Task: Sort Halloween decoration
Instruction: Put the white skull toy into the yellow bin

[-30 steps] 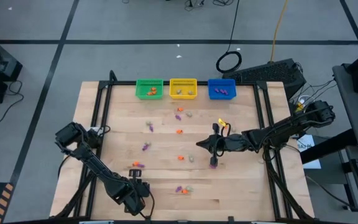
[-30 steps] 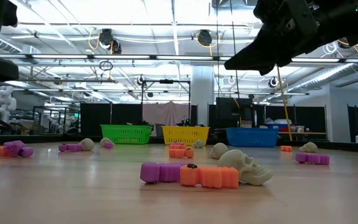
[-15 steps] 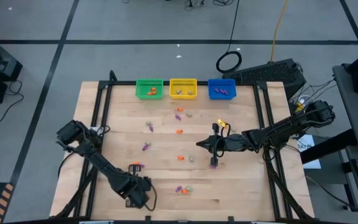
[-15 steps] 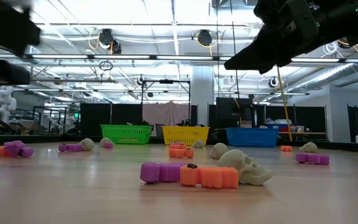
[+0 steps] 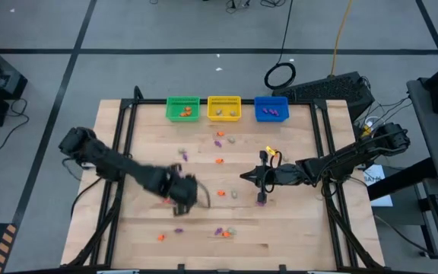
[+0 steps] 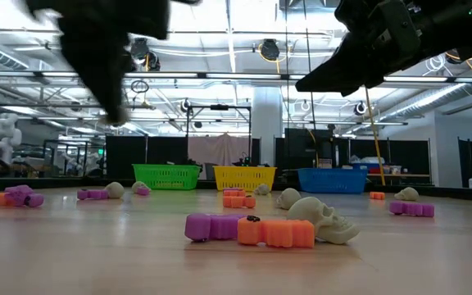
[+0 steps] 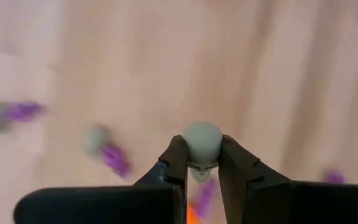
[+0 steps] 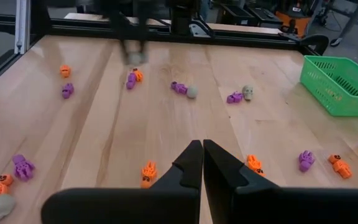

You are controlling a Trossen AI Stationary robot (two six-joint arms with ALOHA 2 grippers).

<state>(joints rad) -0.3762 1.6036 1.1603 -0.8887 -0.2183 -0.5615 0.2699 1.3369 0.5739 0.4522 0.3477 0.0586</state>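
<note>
Grey floor [image 5: 166, 27] crossed by dark tape lines; bright ceiling lights [image 6: 244, 16] overhead

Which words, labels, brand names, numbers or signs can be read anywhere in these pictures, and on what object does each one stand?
None: no word, number or sign is readable in any view.
The green basket, yellow basket and blue basket show no lettering.
The left gripper, shut on a pale skull, and the right gripper carry no visible marking.

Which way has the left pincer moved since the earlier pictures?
Yes. The left pincer, shut on a skull, moved from the table's near edge toward its middle, nearer the baskets.
</note>
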